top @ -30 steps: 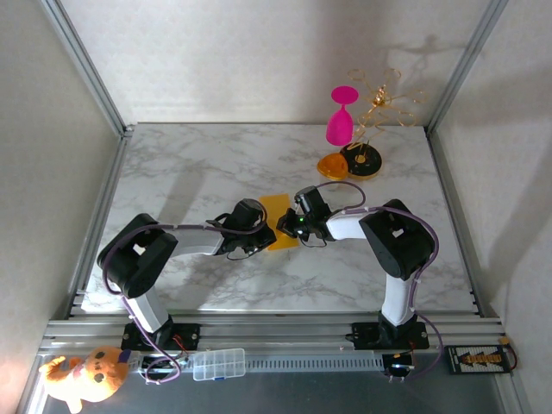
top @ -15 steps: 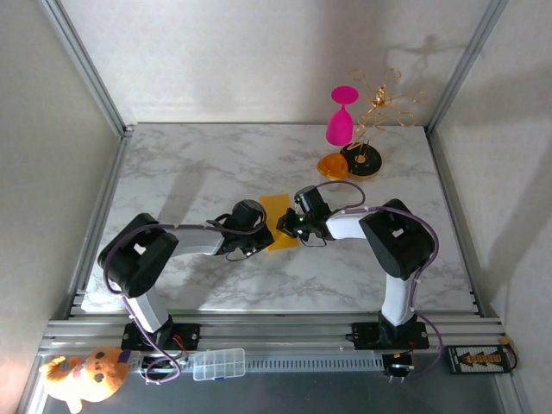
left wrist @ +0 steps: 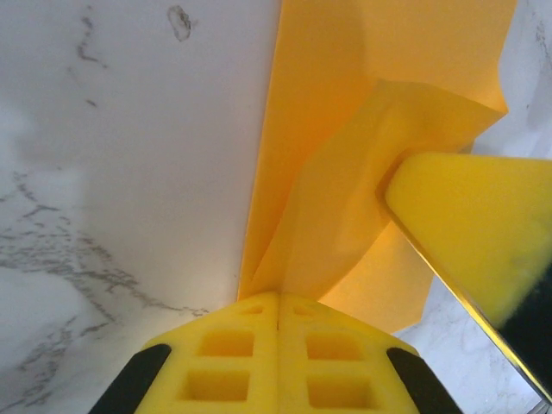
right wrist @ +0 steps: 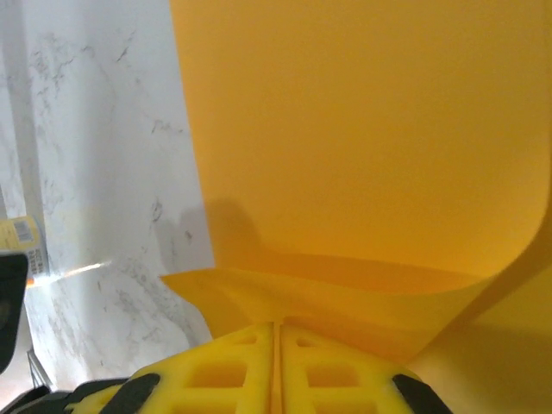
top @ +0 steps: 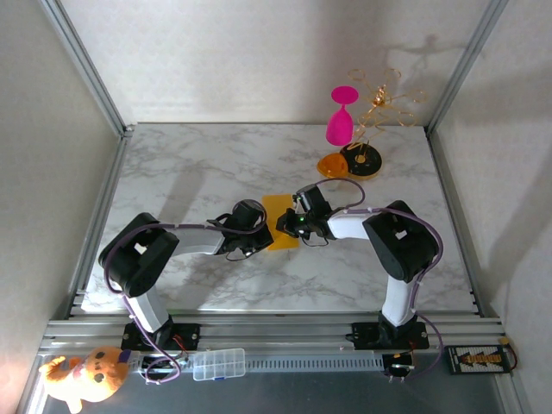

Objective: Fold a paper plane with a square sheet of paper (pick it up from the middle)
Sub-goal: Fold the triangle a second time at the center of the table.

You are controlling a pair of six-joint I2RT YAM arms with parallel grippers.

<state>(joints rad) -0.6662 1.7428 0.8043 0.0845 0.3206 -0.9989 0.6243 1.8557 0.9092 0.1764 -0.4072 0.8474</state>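
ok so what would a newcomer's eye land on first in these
The yellow-orange sheet of paper in the middle of the marble table stands out first, partly folded with a flap raised off the surface. The left pincer is shut on it and the right pincer is closing on it, from opposite sides. Next is the bright pink goblet at the far right corner.

The marble tabletop (top: 198, 164) carries the square sheet of paper (top: 278, 210) near its middle. A pink goblet (top: 340, 129) stands at its far right.
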